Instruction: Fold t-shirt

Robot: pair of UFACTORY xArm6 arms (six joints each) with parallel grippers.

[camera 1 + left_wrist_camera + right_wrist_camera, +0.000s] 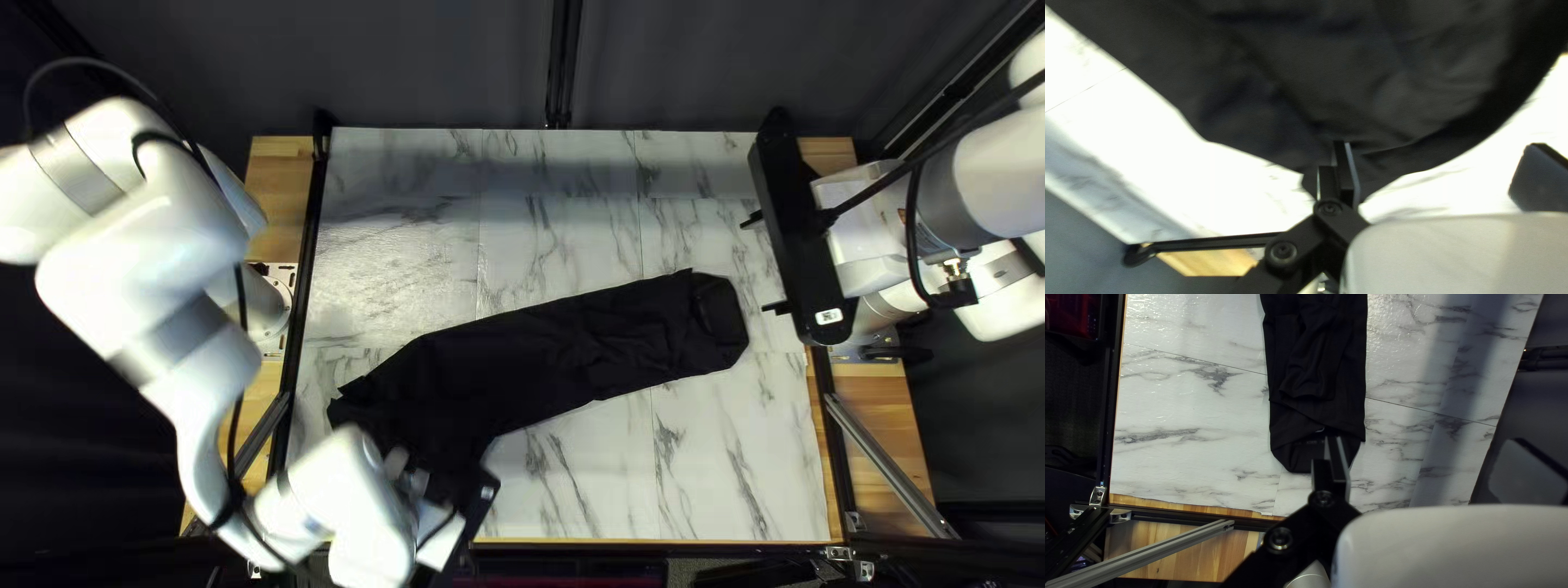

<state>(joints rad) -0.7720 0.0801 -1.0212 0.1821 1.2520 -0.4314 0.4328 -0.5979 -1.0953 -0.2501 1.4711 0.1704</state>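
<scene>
The black t-shirt (566, 354) lies as a long narrow strip slanting across the table, its near-left end partly covered by my left arm. Over that end is my left gripper (470, 507). In the left wrist view my left gripper (1438, 146) stands open, one finger over the dark cloth (1350, 71), the other well apart from it. My right gripper (754, 267) is open beyond the strip's right end, touching nothing. The right wrist view has my right gripper (1429, 442) with its fingers wide apart, the t-shirt (1317, 381) stretching away ahead of it.
Bare marble-patterned tabletop (566, 229) shows on both sides of the strip. Black rails (303, 305) and wooden strips (871, 403) border the table. A grey metal bar (887, 449) slants beside the right edge. Behind the far edge hangs a dark curtain (435, 65).
</scene>
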